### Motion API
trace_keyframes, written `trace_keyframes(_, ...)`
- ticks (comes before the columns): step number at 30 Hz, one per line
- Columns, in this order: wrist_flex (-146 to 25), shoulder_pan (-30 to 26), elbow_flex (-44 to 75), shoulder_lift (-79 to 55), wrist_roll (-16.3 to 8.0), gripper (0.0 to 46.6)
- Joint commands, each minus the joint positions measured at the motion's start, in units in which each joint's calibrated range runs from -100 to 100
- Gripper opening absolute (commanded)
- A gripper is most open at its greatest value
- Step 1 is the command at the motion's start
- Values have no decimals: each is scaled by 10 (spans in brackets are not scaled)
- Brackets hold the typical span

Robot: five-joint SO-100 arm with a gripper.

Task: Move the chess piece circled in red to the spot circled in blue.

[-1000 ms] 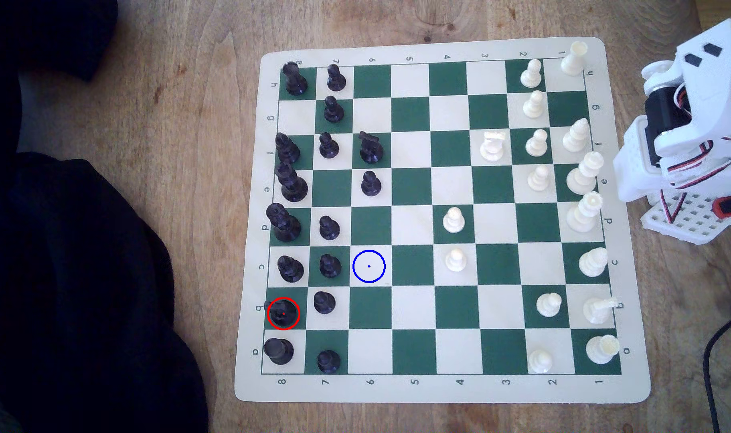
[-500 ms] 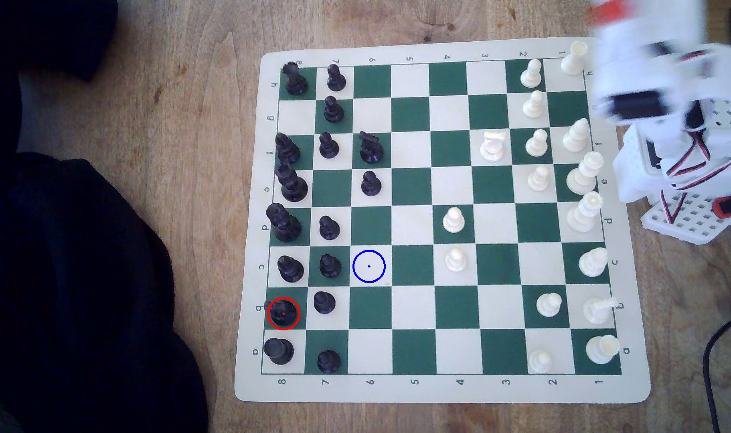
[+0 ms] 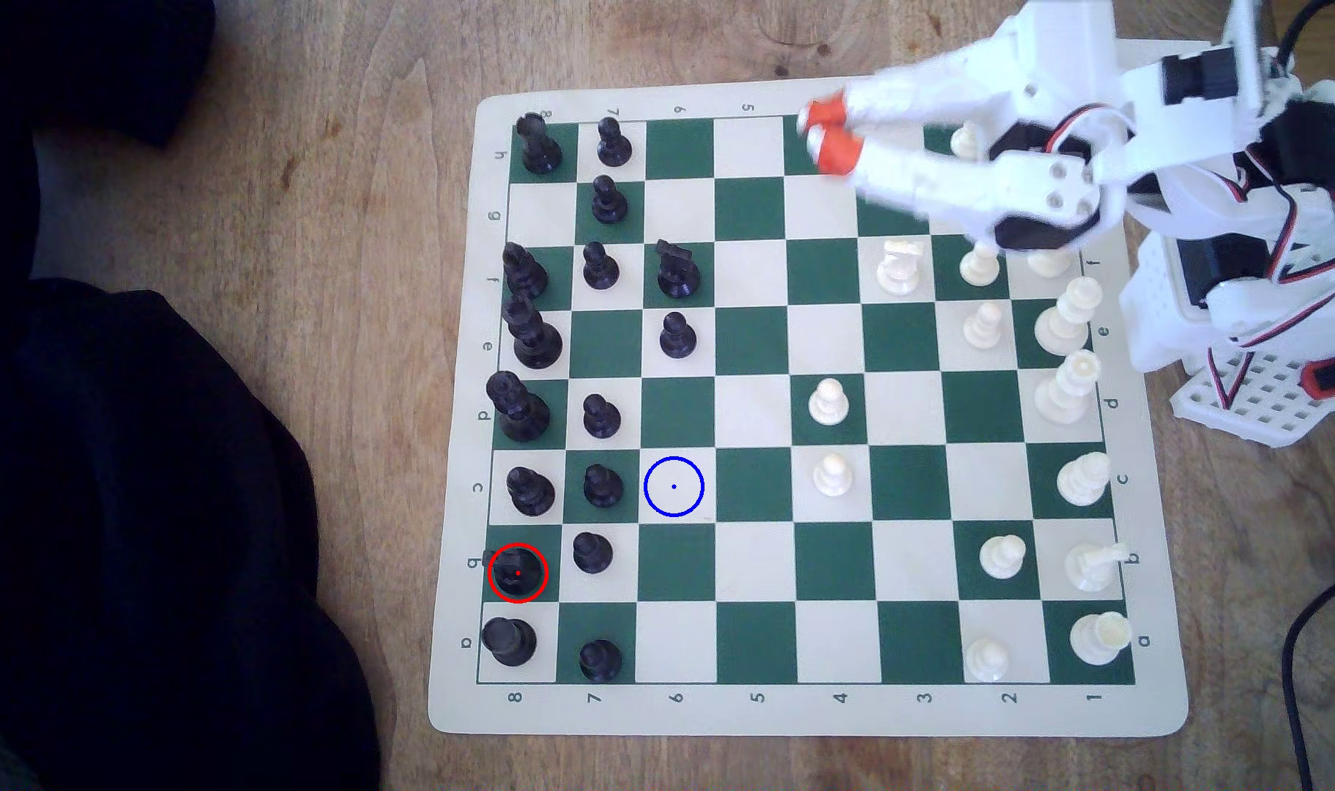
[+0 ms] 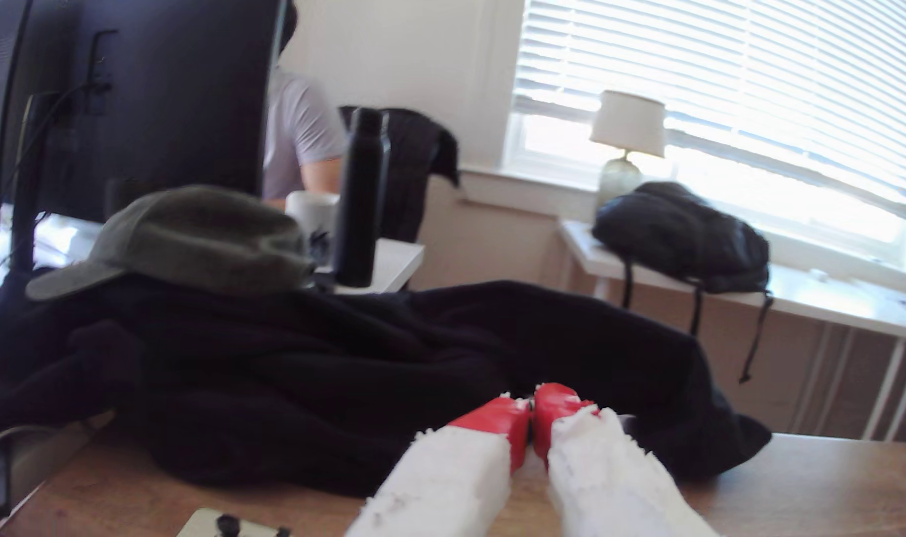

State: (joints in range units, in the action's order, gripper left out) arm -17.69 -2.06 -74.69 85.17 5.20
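Observation:
The chess piece circled in red (image 3: 517, 572), a black knight, stands on a green square near the lower left corner of the board (image 3: 755, 711) in the exterior view. The spot circled in blue (image 3: 673, 486) is a bare cream square two files to its right and one row up. My gripper (image 3: 820, 135), white with red tips, hovers over the board's top edge, far from both. Its red fingertips (image 4: 502, 421) press together with nothing between them, so it is shut and empty.
Black pawns (image 3: 592, 552) stand right beside the knight and the blue spot. White pieces (image 3: 829, 401) fill the exterior view's right side. A dark garment (image 3: 139, 494) lies on the wooden table left of the board. The arm's base (image 3: 1250, 304) sits at the right.
The arm has swung out from its folded pose at the right edge, and the gripper now reaches leftward over the top of the board. No piece has moved.

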Motion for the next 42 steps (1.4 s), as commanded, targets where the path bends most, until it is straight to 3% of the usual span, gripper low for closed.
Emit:
trace_keyframes(1, -22, -45, 107, -120, -12, 2)
trace_keyframes(3, -22, -56, 139, -178, -31, 2)
trace_keyframes(4, -24, -67, 169, -230, -54, 2)
trace_keyframes(13, -34, -97, 362, -510, -113, 2)
trace_keyframes(20, -84, -97, 503, -720, -117, 21)
trace_keyframes(27, -138, -98, 642, -841, -144, 31)
trace_keyframes(34, -160, -101, 737, -922, -146, 80)
trace_keyframes(35, -160, -102, 747, -934, -148, 119)
trace_keyframes(36, -160, -102, 752, -938, -150, 128)
trace_keyframes(38, -160, -102, 763, -949, -153, 129)
trace_keyframes(40, -165, -102, 780, -961, -153, 88)
trace_keyframes(42, -165, -103, 790, -969, -154, 78)
